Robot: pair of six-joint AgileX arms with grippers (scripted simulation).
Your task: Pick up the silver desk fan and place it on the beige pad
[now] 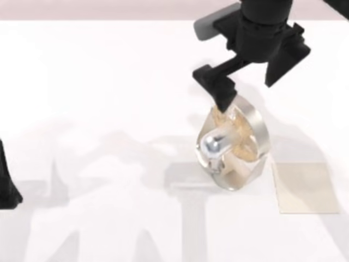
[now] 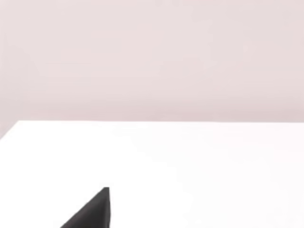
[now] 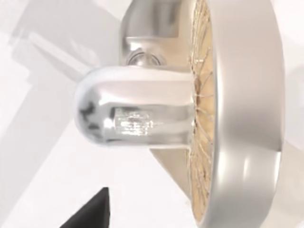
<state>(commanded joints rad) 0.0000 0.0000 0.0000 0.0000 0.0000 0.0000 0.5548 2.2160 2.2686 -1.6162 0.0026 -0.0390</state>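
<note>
Reaching for silver desk fan (image 1: pixel 234 150) rim, right hand (image 1: pixel 224 101) above white table (image 1: pixel 98 82); beige pad (image 1: pixel 305 188) beside.

Right gripper (image 1: pixel 229 103) reaches down; left arm parked.

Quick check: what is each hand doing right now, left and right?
Left hand: parked at the table's left edge; grip cannot be told.
Right hand: at the top of the silver desk fan; whether it is clamped cannot be told.
</note>
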